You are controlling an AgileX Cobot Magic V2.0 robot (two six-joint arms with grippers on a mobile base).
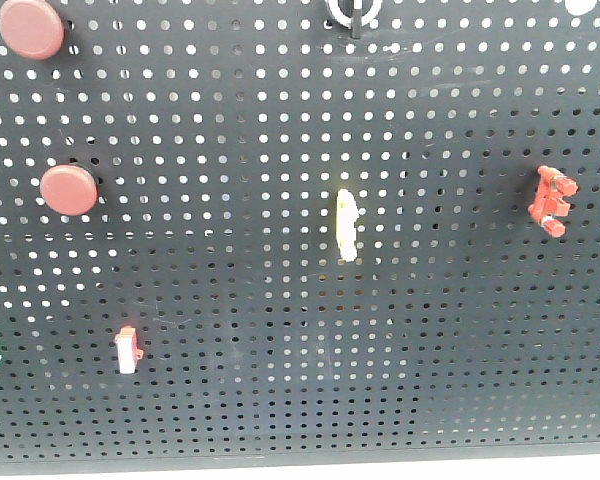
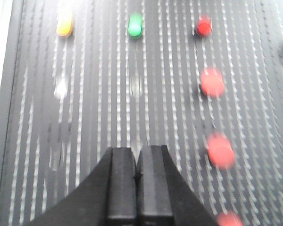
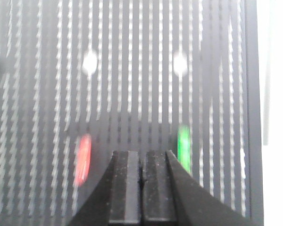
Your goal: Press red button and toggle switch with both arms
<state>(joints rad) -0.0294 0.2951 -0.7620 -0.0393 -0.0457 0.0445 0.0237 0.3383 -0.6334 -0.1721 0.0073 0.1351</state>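
Both sit pinched closed and empty, left end effector [image 2: 137, 175] and right end effector [image 3: 141, 176]. I reckon that gives blunt pokers for the red button [image 2: 212, 82] and toggle switch [image 1: 352, 14].

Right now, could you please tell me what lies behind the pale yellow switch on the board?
Only the black perforated panel shows behind the pale yellow switch; its mounting and the holes directly behind it are covered.

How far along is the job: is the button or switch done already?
Done: nothing visibly; the red buttons and toggle switch show no sign of contact. In hand: the left end effector and right end effector are shut, facing the board, touching nothing. To do: pressing a button and flipping the switch.
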